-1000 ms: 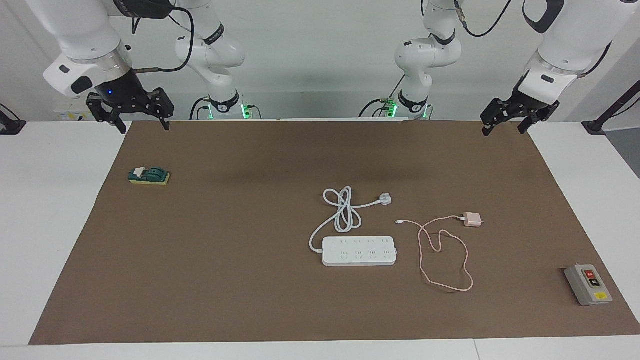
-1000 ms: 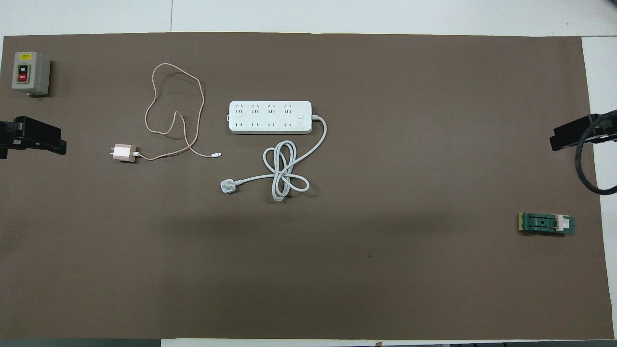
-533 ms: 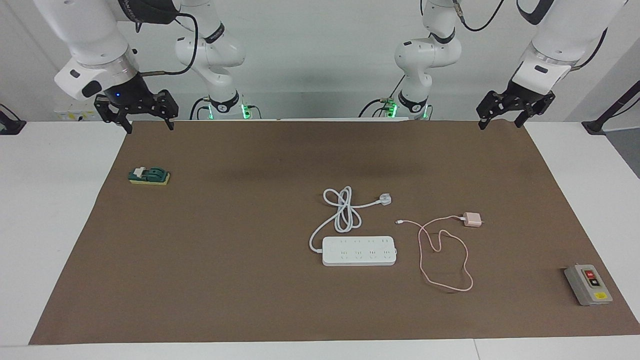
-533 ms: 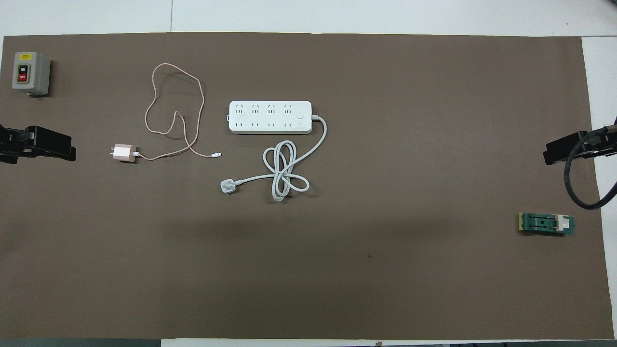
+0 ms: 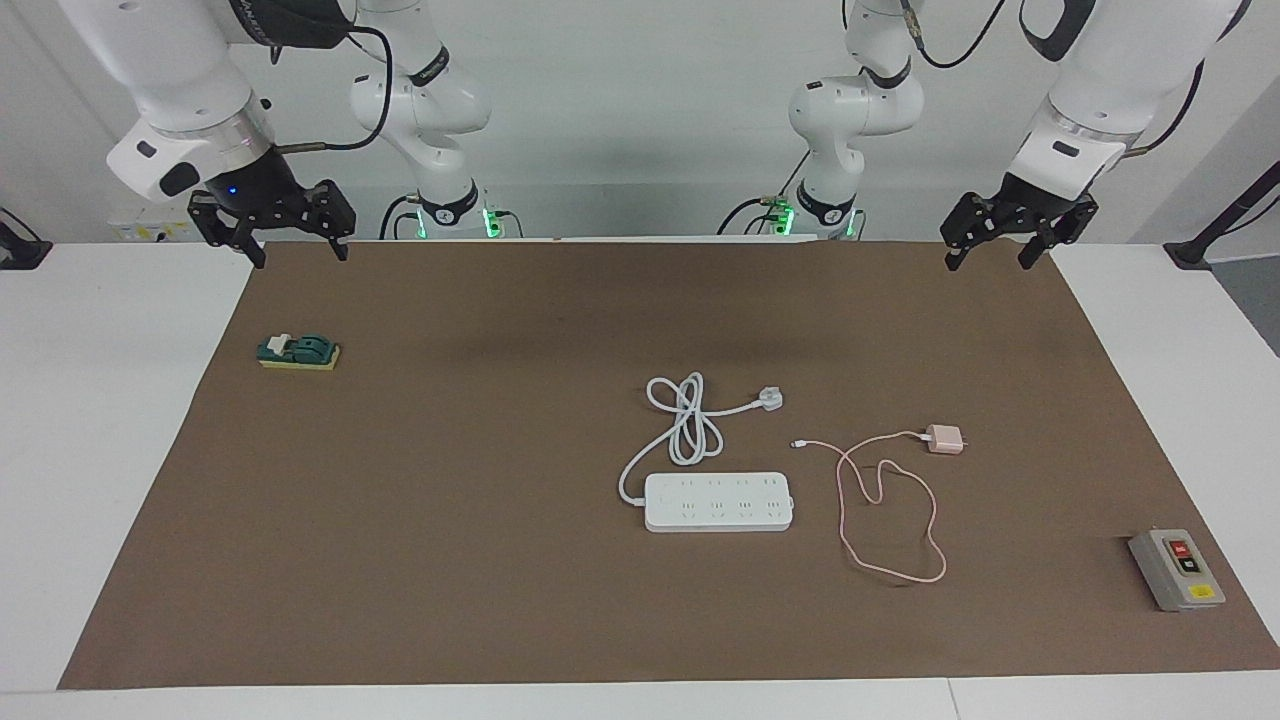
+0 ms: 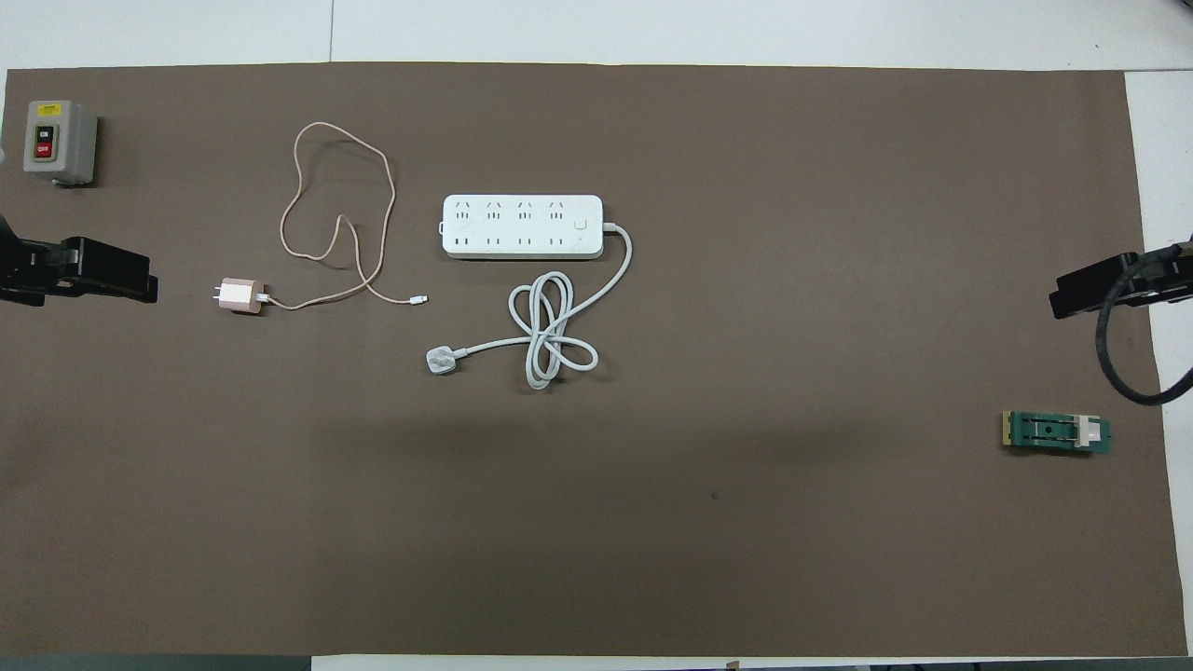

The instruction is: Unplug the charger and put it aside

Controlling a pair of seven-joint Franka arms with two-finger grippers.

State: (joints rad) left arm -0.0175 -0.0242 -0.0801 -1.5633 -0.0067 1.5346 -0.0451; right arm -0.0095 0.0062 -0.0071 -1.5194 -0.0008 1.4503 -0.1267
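Note:
The charger (image 5: pixel 943 439) is a small pale pink cube lying on the brown mat (image 5: pixel 450 560), its prongs pointing toward the left arm's end of the table. Its thin pink cable (image 5: pixel 936 520) loops beside the white power strip (image 5: pixel 718 501), and the cable's free end lies loose on the mat. Nothing is plugged into the strip. In the overhead view the charger (image 6: pixel 239 294) sits apart from the power strip (image 6: pixel 522 225). My left gripper (image 5: pixel 986 263) hangs open over the mat's edge at its own end. My right gripper (image 5: pixel 300 258) hangs open over the mat's edge at the right arm's end.
The strip's thick white cord (image 5: pixel 690 425) lies coiled with its white plug (image 5: pixel 768 399) nearer to the robots than the strip. A grey box with red and black buttons (image 5: pixel 1176 569) stands at the left arm's end. A small green switch block (image 5: pixel 298 352) lies at the right arm's end.
My left gripper has drifted inward over the mat toward the charger. The right gripper has shifted inward slightly. The charger, cable and strip have not moved.

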